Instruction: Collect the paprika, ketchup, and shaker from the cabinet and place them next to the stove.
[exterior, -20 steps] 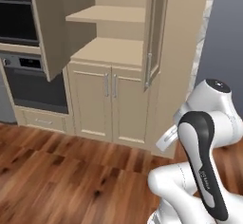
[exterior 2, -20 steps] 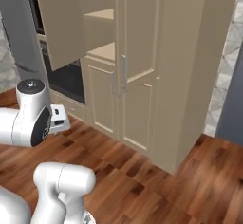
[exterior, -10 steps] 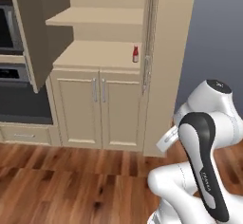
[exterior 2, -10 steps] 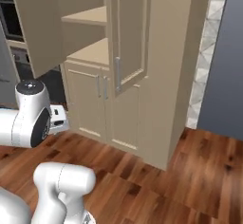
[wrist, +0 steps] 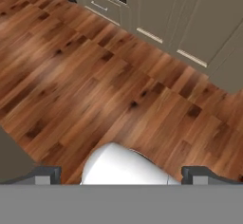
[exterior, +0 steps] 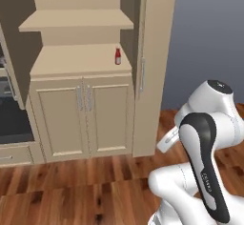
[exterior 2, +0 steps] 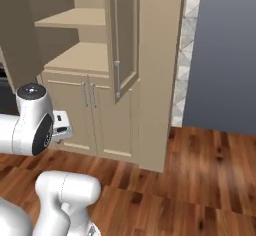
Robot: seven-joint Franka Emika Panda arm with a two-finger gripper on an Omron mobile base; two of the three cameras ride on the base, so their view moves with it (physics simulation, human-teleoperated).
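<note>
While the white arm (exterior: pixel 205 171) sits folded low over its base, elbow raised, the pincer (wrist: pixel 121 173) points down at the wooden floor (wrist: pixel 95 76), its two dark tips spread wide apart and holding nothing. Beyond the floor stands the beige cabinet (exterior: pixel 83 119), its two small lower doors closed, their bar handles side by side. On the deep open shelf above them the ketchup (exterior: pixel 117 56) stands upright near the right wall, a slim red bottle with a narrow top. At far left, a dark oven panel (exterior: pixel 9 119) is cut off by the edge.

ketchup (exterior: pixel 117 56) on cabinet (exterior: pixel 81 114) shelf, right side
</note>
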